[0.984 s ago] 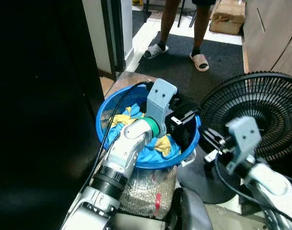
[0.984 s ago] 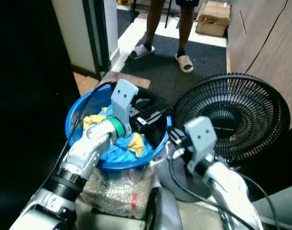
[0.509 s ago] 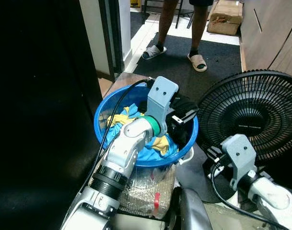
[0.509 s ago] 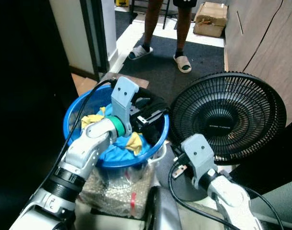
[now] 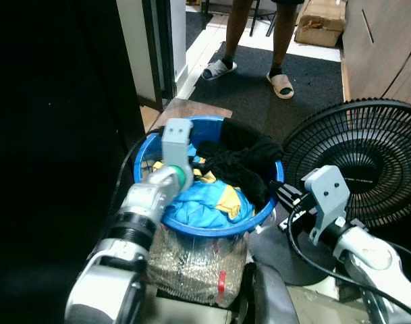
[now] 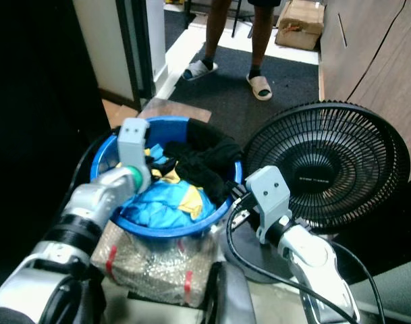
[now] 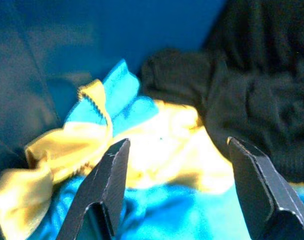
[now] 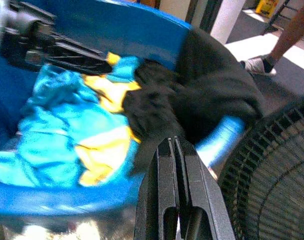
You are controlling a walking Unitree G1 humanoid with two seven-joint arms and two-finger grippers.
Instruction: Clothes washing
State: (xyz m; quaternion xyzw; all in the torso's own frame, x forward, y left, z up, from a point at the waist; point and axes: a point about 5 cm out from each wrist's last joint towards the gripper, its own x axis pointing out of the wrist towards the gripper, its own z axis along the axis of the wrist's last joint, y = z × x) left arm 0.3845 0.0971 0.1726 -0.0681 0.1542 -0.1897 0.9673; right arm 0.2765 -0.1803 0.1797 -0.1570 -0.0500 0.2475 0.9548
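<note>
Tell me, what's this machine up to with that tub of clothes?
It is washing clothes. The left gripper hangs open inside the blue basin, just above a blue and yellow garment and beside a black garment. The right gripper is shut and empty, waiting outside the basin near a black fan. A person in sandals stands on the dark mat beyond.

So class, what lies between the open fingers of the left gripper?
In the left wrist view, the left gripper hangs over yellow-and-blue clothing in the blue basin, with the black garment just beyond.
</note>
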